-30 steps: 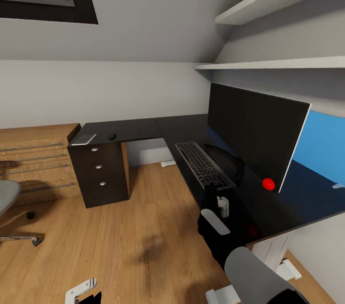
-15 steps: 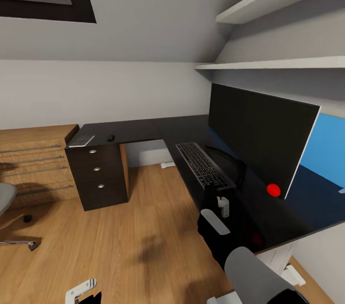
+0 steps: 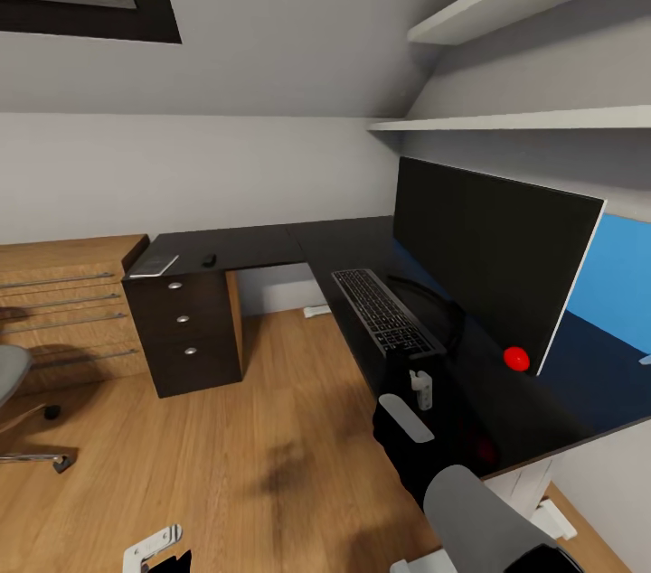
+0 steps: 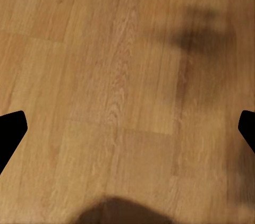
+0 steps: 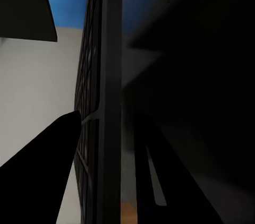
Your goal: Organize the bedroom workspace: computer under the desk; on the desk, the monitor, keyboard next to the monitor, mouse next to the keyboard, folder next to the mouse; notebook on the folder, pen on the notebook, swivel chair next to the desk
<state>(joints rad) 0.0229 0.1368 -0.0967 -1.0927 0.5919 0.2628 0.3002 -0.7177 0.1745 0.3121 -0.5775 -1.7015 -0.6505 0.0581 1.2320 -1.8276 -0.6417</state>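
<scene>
On the glossy black desk [image 3: 271, 243], flat ridged keyboard [image 3: 382, 311] between right fingers [image 5: 37, 176]; left fingers [image 4: 10, 134] wide.

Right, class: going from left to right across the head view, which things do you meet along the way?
Swivel chair → wooden dresser → notebook → mouse → keyboard → monitor.

glossy black desk [image 3: 271, 243], matt dark monitor [image 3: 488, 257], warm wood-grain floor [image 3: 262, 428].
</scene>
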